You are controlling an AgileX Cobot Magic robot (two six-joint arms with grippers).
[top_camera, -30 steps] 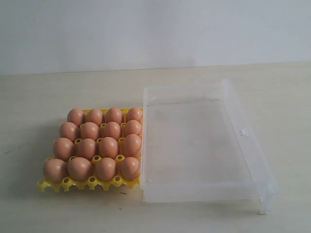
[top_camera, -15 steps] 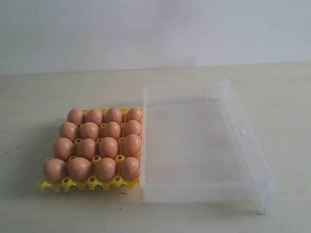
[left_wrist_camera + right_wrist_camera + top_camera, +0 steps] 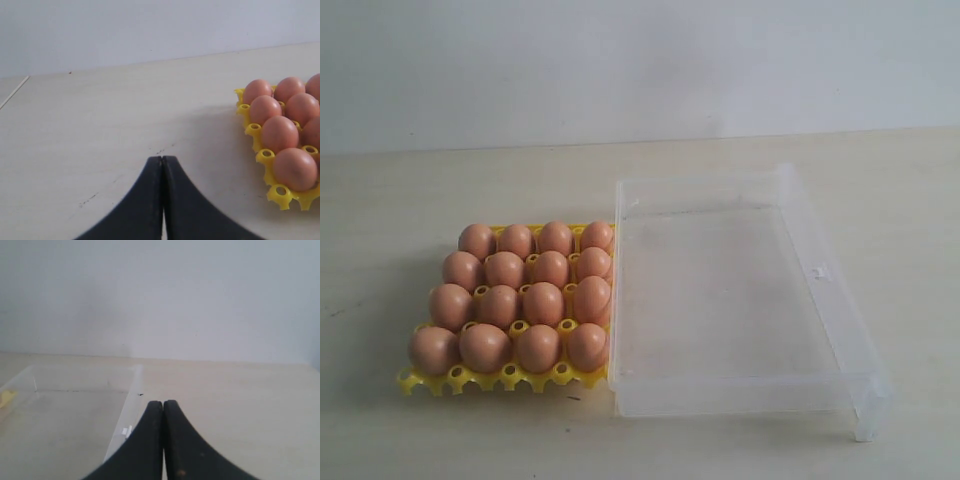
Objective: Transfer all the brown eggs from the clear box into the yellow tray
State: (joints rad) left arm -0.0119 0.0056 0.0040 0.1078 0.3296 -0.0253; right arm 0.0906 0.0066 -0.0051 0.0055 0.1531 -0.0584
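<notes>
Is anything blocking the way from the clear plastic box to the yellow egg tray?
Nothing visible. The transparent rectangular plastic box sits right beside the yellow plastic egg tray and looks empty; sixteen orange-brown eggs already fill the tray.

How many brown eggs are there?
16 brown eggs, all in the yellow tray, four rows of four. None is in the clear box beside it. None looks hidden.

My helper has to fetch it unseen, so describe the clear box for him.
On the pale table, find the yellow tray full of brown eggs. The box lies right beside it, on the right in the exterior view. Unlike the tray it is see-through, larger, and holds nothing.
</notes>
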